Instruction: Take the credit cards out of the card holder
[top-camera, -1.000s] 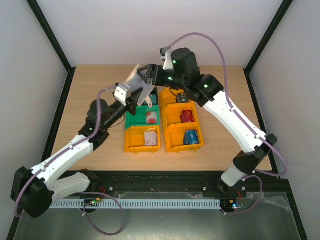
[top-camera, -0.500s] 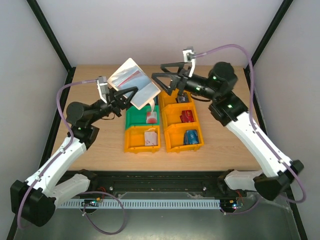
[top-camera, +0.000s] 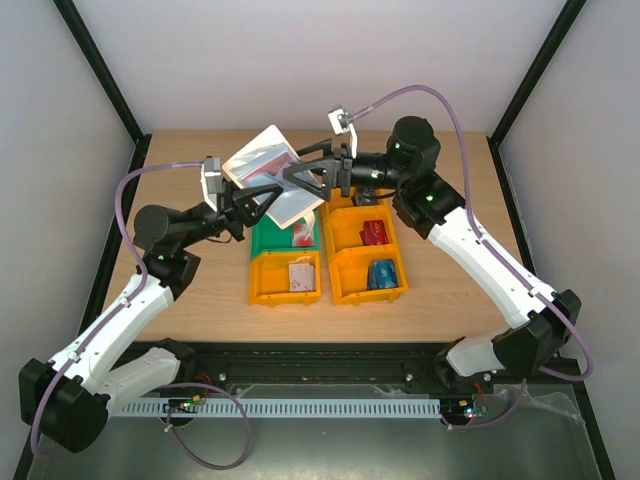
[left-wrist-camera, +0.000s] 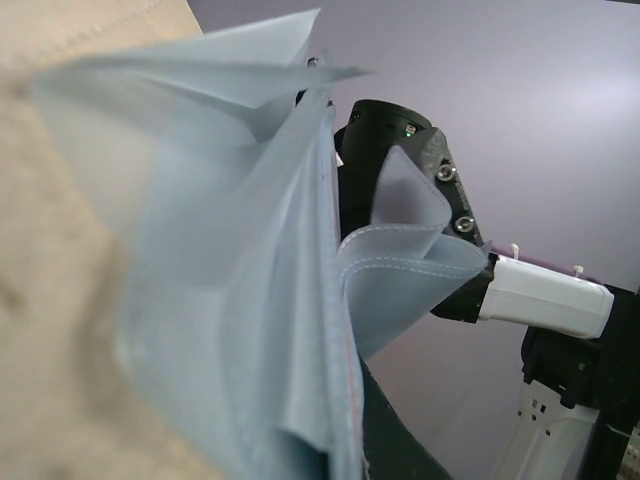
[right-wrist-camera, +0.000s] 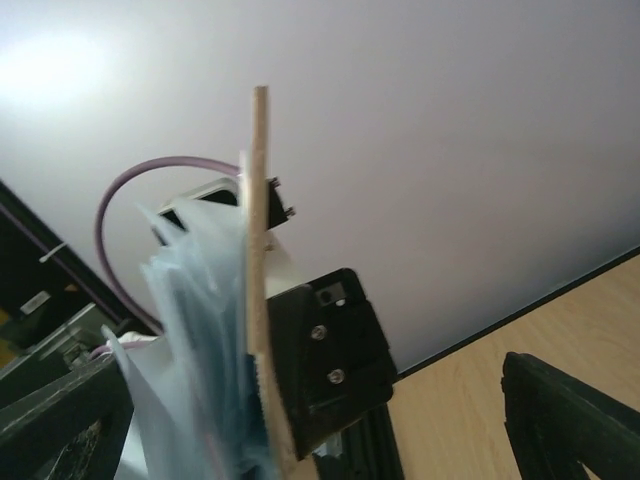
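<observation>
Your right hand has swung back in beside the card holder, fingers spread wide and empty. Your left hand keeps the holder pinched aloft above the green bin, so a handover to the right hand looks next.

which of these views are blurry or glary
Left wrist: the card holder sits so close that its pale-blue sleeves blur, while the right arm behind is sharper. Right wrist: a glare patch whitens the wall upper left, and the holder's sleeves are soft. Top external: sharp, evenly lit.
</observation>
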